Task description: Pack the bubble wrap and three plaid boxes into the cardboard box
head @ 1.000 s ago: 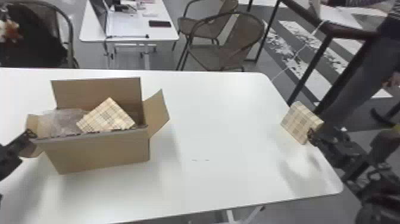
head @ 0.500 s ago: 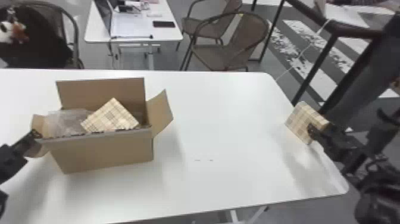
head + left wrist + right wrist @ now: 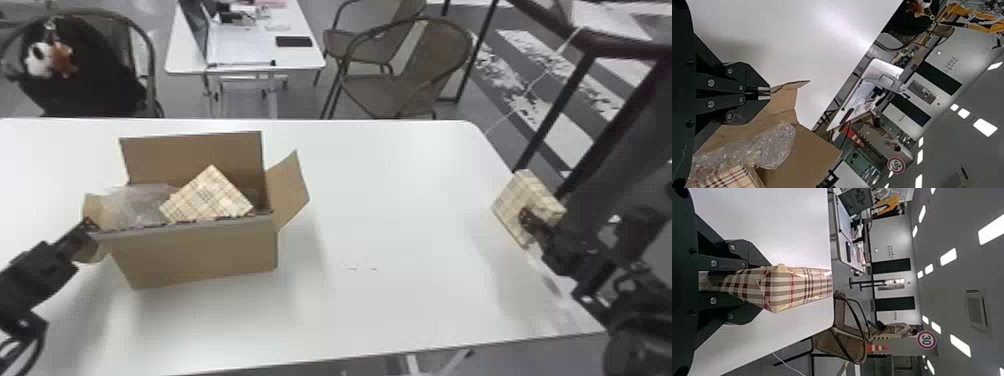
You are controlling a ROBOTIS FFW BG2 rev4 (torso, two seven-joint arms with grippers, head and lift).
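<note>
The open cardboard box (image 3: 200, 255) stands at the table's left, holding crumpled bubble wrap (image 3: 135, 202) and, beside it, a tilted plaid box (image 3: 207, 195). At its left flap is my left gripper (image 3: 90, 225); in the left wrist view that gripper (image 3: 764, 93) is shut on the cardboard flap (image 3: 783, 100). Near the table's right edge, another plaid box (image 3: 510, 200) has my right gripper (image 3: 526, 216) at its near side. The right wrist view has the right gripper (image 3: 764, 286) shut on that plaid box (image 3: 801, 286), which lies deep between the fingers.
The white table (image 3: 390, 210) extends between the two boxes. Behind it stand chairs (image 3: 405, 75) and a smaller table (image 3: 250, 55) with a laptop. A dark railing (image 3: 555, 110) runs beyond the right edge.
The head view has shifted slightly, moving the scene rightward. My right gripper has moved left and farther over the plaid box. My left gripper stays on the cardboard flap.
</note>
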